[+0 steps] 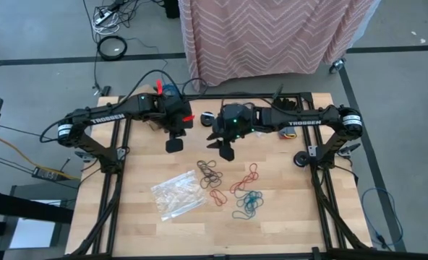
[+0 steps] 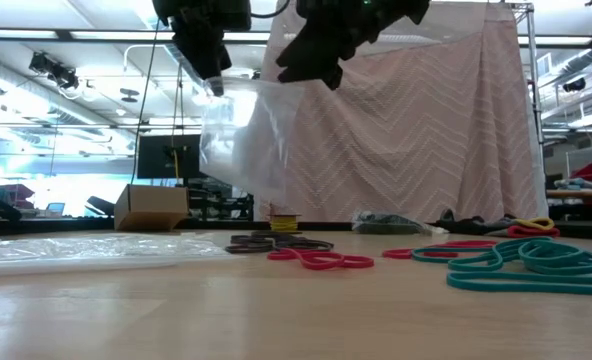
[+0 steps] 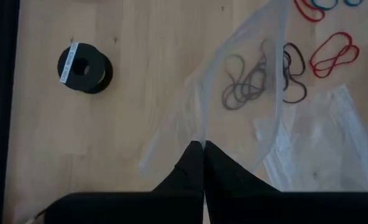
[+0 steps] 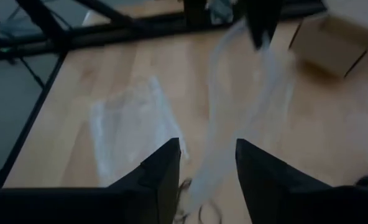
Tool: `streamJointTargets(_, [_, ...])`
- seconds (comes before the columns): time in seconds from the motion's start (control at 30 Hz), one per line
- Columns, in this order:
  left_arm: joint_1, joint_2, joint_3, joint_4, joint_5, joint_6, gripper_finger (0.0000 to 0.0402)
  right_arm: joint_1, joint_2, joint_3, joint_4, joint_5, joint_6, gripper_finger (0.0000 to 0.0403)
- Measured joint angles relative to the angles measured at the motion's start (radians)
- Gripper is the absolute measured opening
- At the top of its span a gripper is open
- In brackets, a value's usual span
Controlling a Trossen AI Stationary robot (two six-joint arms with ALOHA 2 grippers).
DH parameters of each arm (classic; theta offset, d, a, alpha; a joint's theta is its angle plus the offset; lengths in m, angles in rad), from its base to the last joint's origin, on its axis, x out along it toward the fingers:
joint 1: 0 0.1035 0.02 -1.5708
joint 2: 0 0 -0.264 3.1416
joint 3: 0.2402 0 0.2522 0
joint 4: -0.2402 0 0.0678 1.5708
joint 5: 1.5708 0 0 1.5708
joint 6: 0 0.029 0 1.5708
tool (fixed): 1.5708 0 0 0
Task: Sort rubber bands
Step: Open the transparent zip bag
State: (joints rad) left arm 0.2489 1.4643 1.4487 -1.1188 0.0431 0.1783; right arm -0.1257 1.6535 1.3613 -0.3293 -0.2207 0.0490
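While pinched shut on the top edge of a clear bag [image 3: 246, 93], left gripper [image 3: 204, 146] holds it high off the table [image 1: 127, 217], hanging long axis vertical, likely to present the mouth. Just beside, right gripper [image 4: 207, 155] parted, gripping nothing, bag film between its fingers. Below both: rubber bands [image 1: 232, 184] in 4 colour clusters, flat; a 2nd bag [image 1: 176, 193] beside them.

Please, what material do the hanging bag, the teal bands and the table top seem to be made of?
Hanging bag: probably thin clear plastic film, glossy; the room shows through it and it drapes from the shut left hand.
Teal bands: likely rubber, matte; flat floppy loops lying limp.
Table top: looks like pale wood, smooth; plank lines and grain show.
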Motion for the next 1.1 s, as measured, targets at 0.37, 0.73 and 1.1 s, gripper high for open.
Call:
streamJointTargets(0.37, [0.000, 0.000, 0.000, 0.002, -0.001, -0.015, 0.0000, 0.027, 0.001, 0.000, -0.119, 0.078, 0.032, 0.0156])
streamJointTargets(0.73, [-0.008, 0.000, 0.069, 0.015, 0.015, -0.033, 0.0000, 0.027, 0.001, 0.000, -0.144, 0.104, 0.055, 0.0017])
streamJointTargets(1.1, [-0.036, 0.033, 0.073, 0.117, 0.046, -0.031, 0.0000, 0.015, 0.002, 0.000, -0.063, 0.113, 0.064, 0.0003])
